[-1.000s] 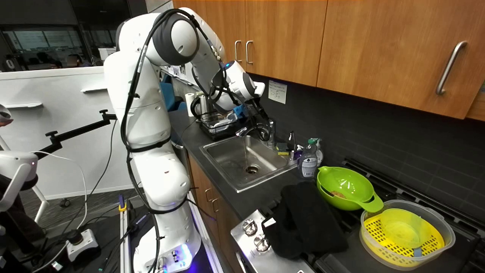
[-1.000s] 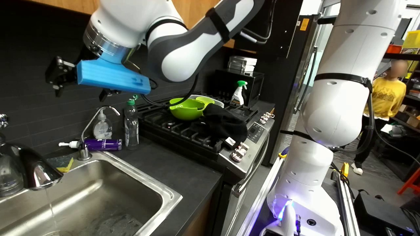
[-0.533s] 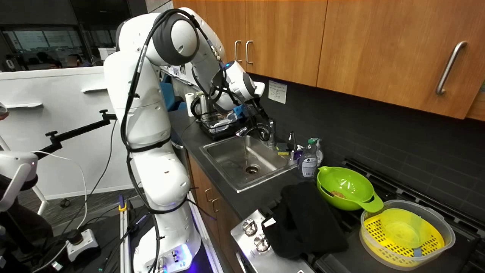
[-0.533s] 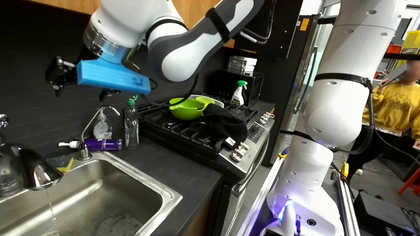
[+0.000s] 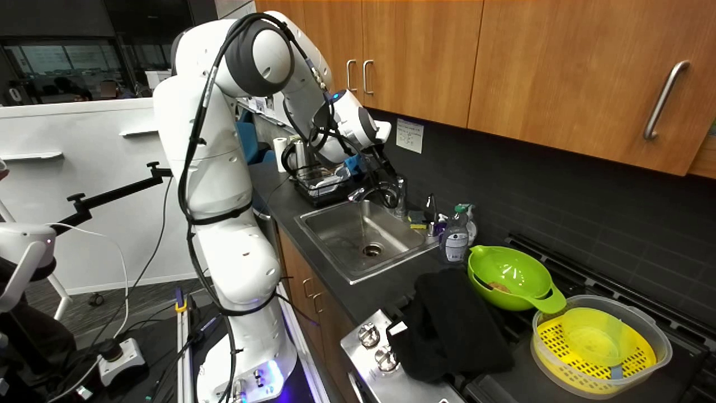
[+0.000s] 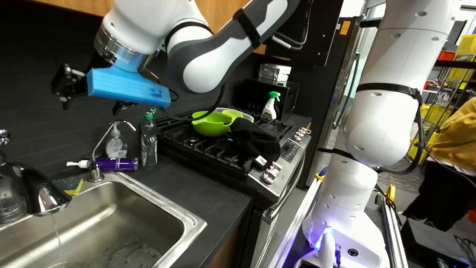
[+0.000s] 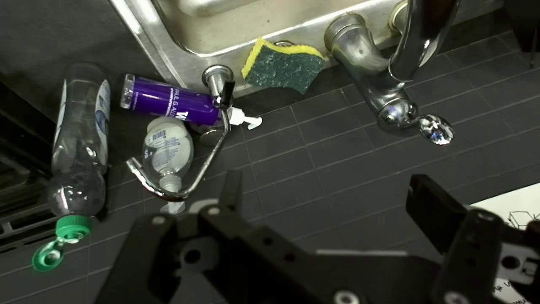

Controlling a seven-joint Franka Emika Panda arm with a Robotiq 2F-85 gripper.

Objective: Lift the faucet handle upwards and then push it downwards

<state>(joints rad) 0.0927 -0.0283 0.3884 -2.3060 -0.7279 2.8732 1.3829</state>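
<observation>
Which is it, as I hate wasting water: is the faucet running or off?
Running, but only thinly: in an exterior view, a narrow stream of water falls from the spout into the sink.

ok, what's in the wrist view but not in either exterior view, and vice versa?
Wrist view only: the barcode on the clear soap bottle.

Both exterior views, not the wrist: green colander, black cloth, wooden cabinets.

Shared by all three: sink, faucet, sponge, green-capped bottle. The faucet handle shows in the wrist view and, at the frame edge, in an exterior view.
</observation>
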